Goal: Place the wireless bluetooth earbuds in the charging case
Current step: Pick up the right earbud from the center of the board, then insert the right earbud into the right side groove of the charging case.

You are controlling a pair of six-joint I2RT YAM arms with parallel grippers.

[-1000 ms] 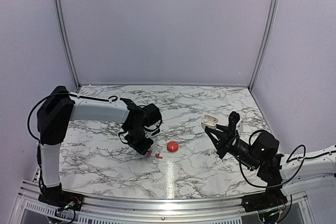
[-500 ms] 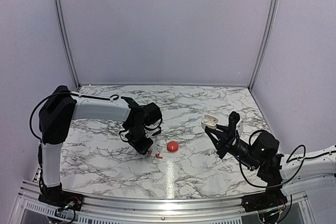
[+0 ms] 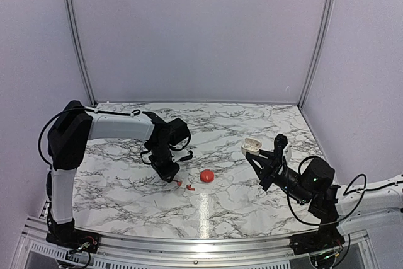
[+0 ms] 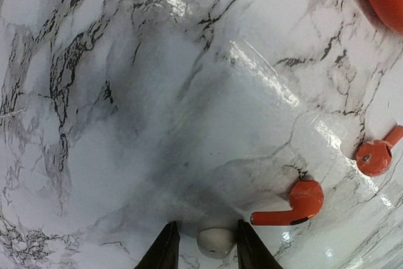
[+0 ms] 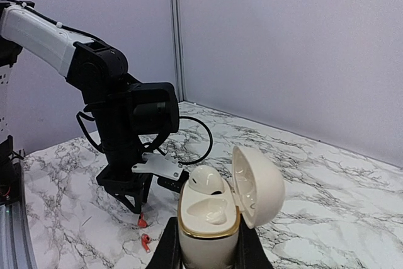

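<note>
This looks like a robotics lab test cell. A marble-patterned table (image 3: 252, 124) is boxed in by plain pale panels (image 3: 201, 29) set between aluminium posts (image 3: 75, 36). A metal rail (image 3: 189, 242) runs along its near edge, where the cabled left arm (image 3: 113, 129) and right arm (image 3: 371, 196) are bolted.

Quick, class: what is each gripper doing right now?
Left gripper: jaws slightly apart around a small pale blob; grip cannot be told.
Right gripper: closed, holding the charging case.
</note>
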